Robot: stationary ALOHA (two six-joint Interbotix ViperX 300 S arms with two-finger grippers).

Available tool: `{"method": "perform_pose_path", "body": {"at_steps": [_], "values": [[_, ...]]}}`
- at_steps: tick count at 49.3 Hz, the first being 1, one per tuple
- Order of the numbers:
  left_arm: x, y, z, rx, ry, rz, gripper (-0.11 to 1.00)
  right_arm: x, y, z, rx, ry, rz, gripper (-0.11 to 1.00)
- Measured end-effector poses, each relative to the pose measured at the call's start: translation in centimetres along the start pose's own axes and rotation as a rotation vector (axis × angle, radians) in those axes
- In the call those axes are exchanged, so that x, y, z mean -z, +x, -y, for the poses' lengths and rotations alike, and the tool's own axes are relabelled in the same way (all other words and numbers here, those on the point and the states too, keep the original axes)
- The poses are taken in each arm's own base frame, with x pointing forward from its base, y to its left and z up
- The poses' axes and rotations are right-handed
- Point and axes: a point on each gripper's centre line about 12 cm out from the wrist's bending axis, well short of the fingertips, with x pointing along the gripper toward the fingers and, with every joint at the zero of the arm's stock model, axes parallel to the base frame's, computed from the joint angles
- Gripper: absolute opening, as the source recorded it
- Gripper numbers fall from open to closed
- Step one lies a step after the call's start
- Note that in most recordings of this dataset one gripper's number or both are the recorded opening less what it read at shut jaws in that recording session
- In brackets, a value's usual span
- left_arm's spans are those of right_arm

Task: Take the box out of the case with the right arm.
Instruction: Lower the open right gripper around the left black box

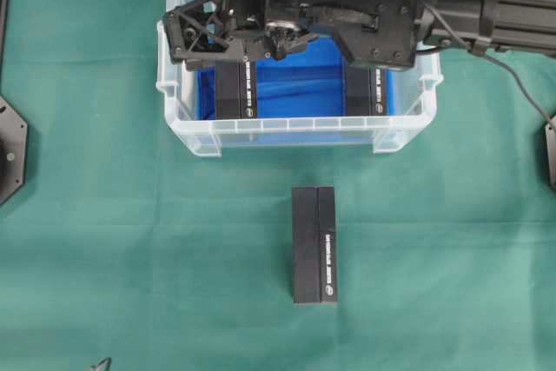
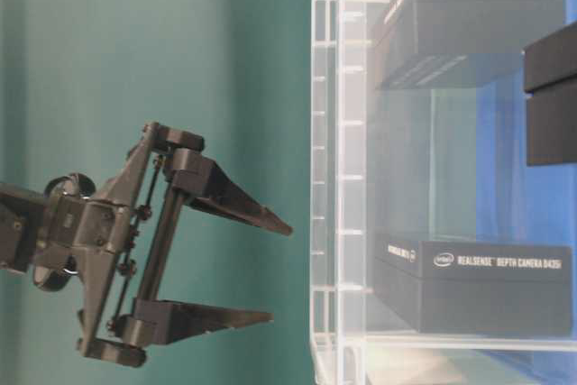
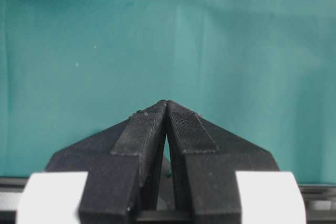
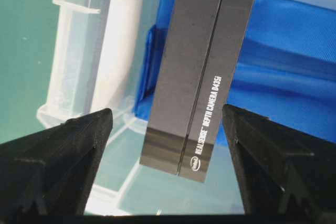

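Overhead exterior: the clear case sits on the green cloth toward the far side, its floor lined in blue. Two black boxes remain inside, the left box by the left wall and the right box by the right wall, with bare blue lining between them. A third box lies on the cloth in front of the case, well apart from it. The right arm reaches in from the right edge and its body covers the far half of the case; the lattice frame of the right gripper sits over the left box.

Table-level exterior (this picture is turned on its side): the right gripper hangs just above the case rim, its two pointed fingers spread wide with nothing between them. Through the clear wall two boxes show, both printed "RealSense Depth Camera D435i".

Left wrist-mounted: the left gripper has its fingers pressed together at the tips, empty, with only green cloth beyond.

Right wrist-mounted: the two black fingers stand far apart at the bottom corners. Between them, but lower and untouched, lies the left box on the blue lining, next to the case's clear wall.
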Motion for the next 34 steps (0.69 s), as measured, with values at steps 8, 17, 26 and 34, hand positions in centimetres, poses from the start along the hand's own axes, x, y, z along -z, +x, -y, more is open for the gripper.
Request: {"method": "perform_pose_path", "body": {"at_steps": [8,17,26,34], "values": [[0.0,0.0,0.0,0.000,-0.002,0.000,0.00,0.5,1.7,0.1,0.021,-0.007,-0.006,0.88],[0.2,0.0,-0.1,-0.004,-0.003,-0.013,0.00,1.0,3.8,0.2,0.024,-0.017,-0.012,0.88],[0.4,-0.1,-0.1,-0.006,-0.003,-0.021,0.00,1.6,6.0,1.0,0.066,-0.025,-0.022,0.88],[0.4,-0.1,-0.1,-0.006,-0.002,-0.024,0.00,2.0,7.5,1.3,0.059,-0.029,-0.024,0.88]]}}
